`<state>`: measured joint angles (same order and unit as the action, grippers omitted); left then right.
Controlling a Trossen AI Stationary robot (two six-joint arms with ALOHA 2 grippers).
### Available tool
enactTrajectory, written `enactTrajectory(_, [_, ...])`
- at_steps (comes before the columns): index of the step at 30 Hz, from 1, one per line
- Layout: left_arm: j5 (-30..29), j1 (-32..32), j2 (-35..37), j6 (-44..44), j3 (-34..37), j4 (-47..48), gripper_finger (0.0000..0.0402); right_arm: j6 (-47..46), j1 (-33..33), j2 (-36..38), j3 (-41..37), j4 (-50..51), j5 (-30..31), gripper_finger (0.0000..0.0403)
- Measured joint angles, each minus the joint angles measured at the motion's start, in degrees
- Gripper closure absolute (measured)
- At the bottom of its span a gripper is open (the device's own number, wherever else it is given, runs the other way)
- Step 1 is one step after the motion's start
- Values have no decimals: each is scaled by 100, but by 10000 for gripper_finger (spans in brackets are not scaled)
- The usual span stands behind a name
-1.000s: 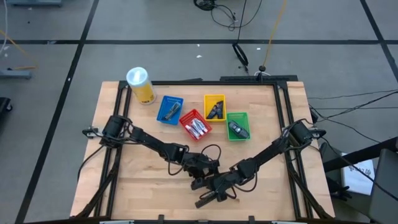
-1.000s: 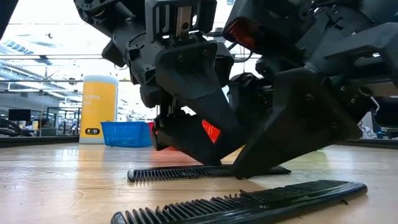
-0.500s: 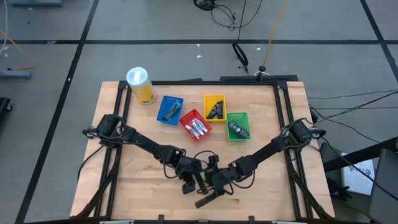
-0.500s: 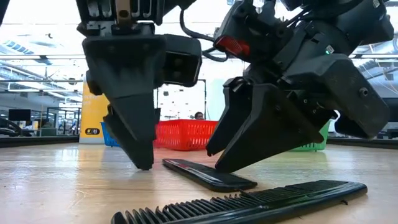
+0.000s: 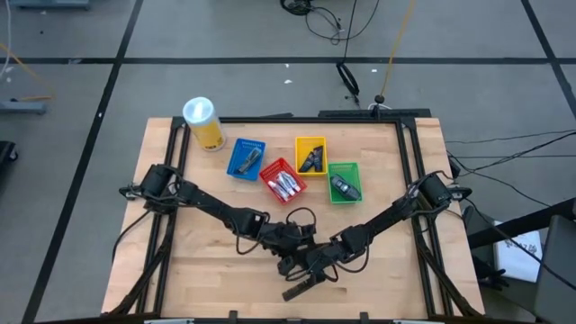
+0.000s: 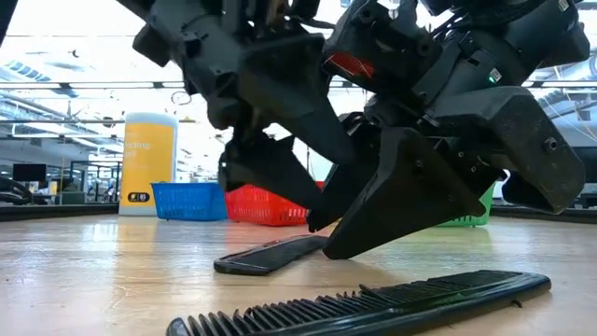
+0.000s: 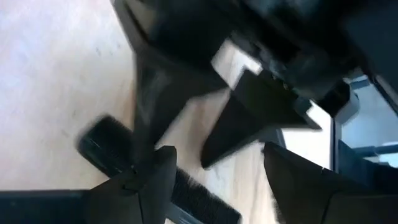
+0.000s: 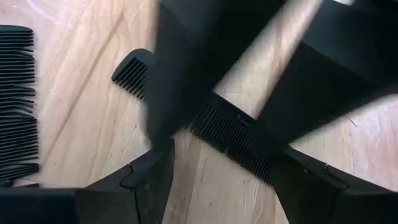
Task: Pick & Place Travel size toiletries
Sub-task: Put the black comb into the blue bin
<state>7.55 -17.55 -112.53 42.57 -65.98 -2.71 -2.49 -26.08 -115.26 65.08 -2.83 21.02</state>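
A flat black comb point(image 6: 270, 254) lies on the wooden surface point(image 6: 93, 271) in the lower middle of the high view, a second comb point(image 6: 373, 301) near it. Left tool point(image 6: 280, 173) and right tool point(image 6: 373, 215) crowd over it, fingers apart, holding nothing. The thin, smooth plastic may slide away, or the tools may collide.

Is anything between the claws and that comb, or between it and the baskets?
Only each other: the left claw and right claw, both open, crowd over the same comb. The second comb lies nearer the front edge, clear of the route. Bare wood runs from there to the baskets.
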Motion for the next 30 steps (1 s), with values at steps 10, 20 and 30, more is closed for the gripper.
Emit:
enactTrajectory(10, [62,79,632,-199,-76,1725,158,398,12,-2,0,-3,4,161])
enactTrajectory(20, [-1395,-630,353,1212,-8,1513,158,841,25,-7,-11,-221,-11,161])
enactTrajectory(30, [-1152,-609,-151,1556,-5,541,158,774,49,-7,-4,-174,-39,161])
